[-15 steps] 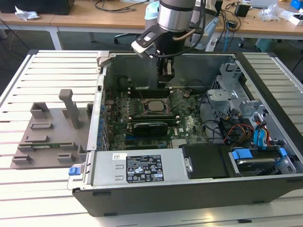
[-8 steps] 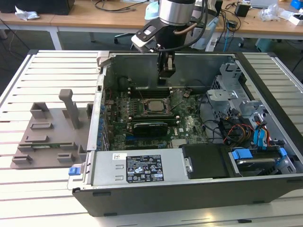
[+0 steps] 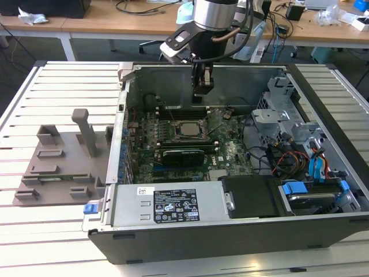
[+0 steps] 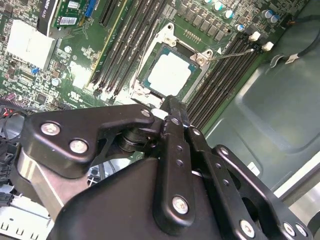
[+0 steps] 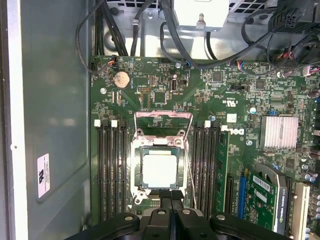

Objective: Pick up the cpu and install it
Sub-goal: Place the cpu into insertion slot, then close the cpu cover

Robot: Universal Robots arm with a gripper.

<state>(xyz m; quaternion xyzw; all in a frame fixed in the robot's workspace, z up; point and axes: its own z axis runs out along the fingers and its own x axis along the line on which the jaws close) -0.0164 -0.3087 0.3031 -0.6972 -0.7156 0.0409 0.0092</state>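
The cpu (image 5: 160,170), a silver-topped square chip, lies flat in the motherboard socket (image 5: 138,150) in both wrist views, and it is also seen as the cpu (image 4: 170,74) and the cpu (image 3: 187,130). The socket's metal cover plate (image 5: 163,120) is swung open and its thin lever (image 5: 189,165) stands free beside it. My gripper (image 5: 171,192) hangs above the socket's edge, apart from the chip, with its black fingers pressed together and nothing between them. In the exterior view the gripper (image 3: 202,95) sits inside the open computer case (image 3: 173,238), above the board.
Memory slots (image 5: 110,170) flank the socket on both sides. A green expansion card (image 5: 267,195) and a heatsink (image 5: 281,132) lie further along the board. Cables and drive bays (image 3: 300,156) fill the case's right end in the exterior view. A grey plastic tray (image 3: 57,161) lies left of the case.
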